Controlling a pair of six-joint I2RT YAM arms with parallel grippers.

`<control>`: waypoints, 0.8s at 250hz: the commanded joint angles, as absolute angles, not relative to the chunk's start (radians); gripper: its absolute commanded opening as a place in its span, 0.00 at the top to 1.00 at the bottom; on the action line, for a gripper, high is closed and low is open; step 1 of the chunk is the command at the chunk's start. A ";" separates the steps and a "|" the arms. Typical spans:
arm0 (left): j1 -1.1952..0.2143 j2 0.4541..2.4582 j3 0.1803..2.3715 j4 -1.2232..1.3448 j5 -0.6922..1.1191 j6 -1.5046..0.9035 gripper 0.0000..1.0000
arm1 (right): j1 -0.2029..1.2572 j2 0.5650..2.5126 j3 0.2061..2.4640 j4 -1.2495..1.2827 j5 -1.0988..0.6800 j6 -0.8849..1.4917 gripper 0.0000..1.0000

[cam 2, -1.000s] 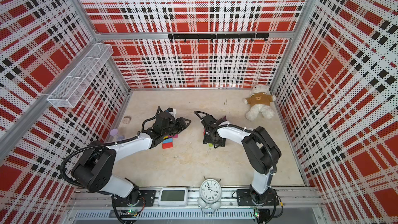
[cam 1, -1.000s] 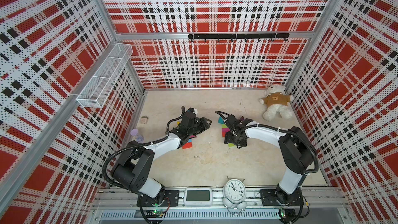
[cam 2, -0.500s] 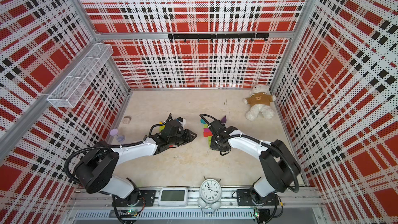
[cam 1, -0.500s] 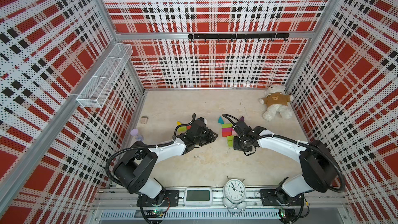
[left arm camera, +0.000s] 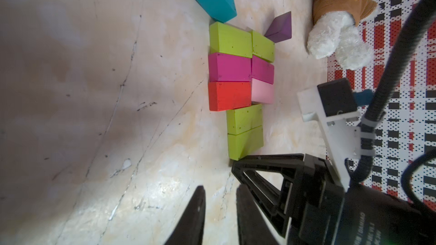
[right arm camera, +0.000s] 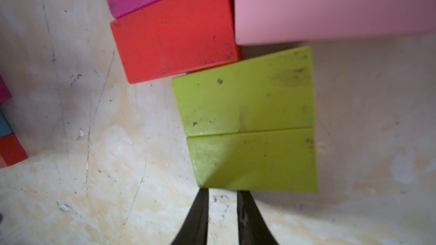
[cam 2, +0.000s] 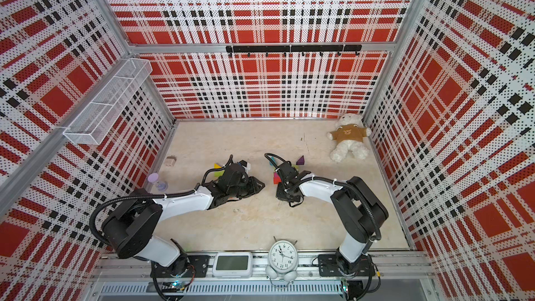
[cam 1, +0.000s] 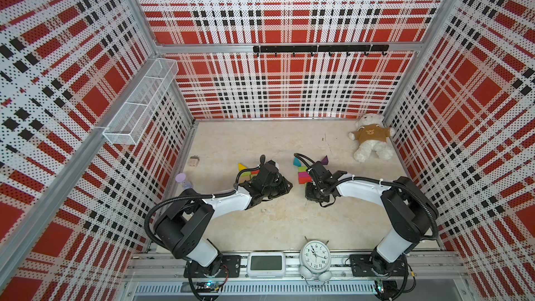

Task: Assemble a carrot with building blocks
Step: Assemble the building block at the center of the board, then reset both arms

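The block cluster lies flat on the worktop near the teddy bear, with its purple triangle closest to the bear. The right end effector is nearly closed and empty, its tips at the edge of the end lime green block. The left end effector, also nearly closed and empty, is farther from the bear.

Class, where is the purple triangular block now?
In a top view, the purple triangular block lies right of centre, between a lime green block and the teddy bear.
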State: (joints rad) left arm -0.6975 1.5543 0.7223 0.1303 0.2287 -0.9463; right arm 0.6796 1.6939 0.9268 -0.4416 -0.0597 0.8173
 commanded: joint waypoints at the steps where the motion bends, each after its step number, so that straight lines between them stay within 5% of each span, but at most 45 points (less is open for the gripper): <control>1: -0.705 1.569 0.733 0.129 0.225 -0.959 0.73 | 0.685 1.739 0.938 -0.445 -0.049 0.826 0.76; 62: -0.707 1.516 0.738 0.128 0.212 -0.933 0.69 | 0.686 1.646 0.972 -0.576 -0.017 0.784 0.75; 101: -0.698 1.389 0.770 0.005 0.149 -0.872 0.51 | 0.658 1.470 1.038 -0.718 0.069 0.715 0.68; 114: -0.683 1.343 0.795 -0.076 0.099 -0.837 0.38 | 0.618 1.418 1.057 -0.727 0.075 0.679 0.60; 129: -0.643 1.293 0.821 -0.166 0.055 -0.792 0.21 | 0.552 1.370 1.056 -0.703 0.058 0.627 0.38; 138: -0.608 1.267 0.833 -0.205 0.032 -0.758 0.00 | 0.506 1.349 1.047 -0.674 0.042 0.586 0.28; 162: -0.488 1.189 0.839 -0.264 -0.018 -0.687 0.01 | 0.390 1.327 1.028 -0.593 0.041 0.478 0.11; 200: -0.287 1.078 0.819 -0.287 -0.149 -0.603 0.01 | 0.258 1.330 0.982 -0.421 0.085 0.346 0.06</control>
State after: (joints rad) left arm -0.3985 1.1450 0.8257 -0.1951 0.0055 -0.7162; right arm 0.3222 1.3186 1.0283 -0.5663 0.0414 0.5034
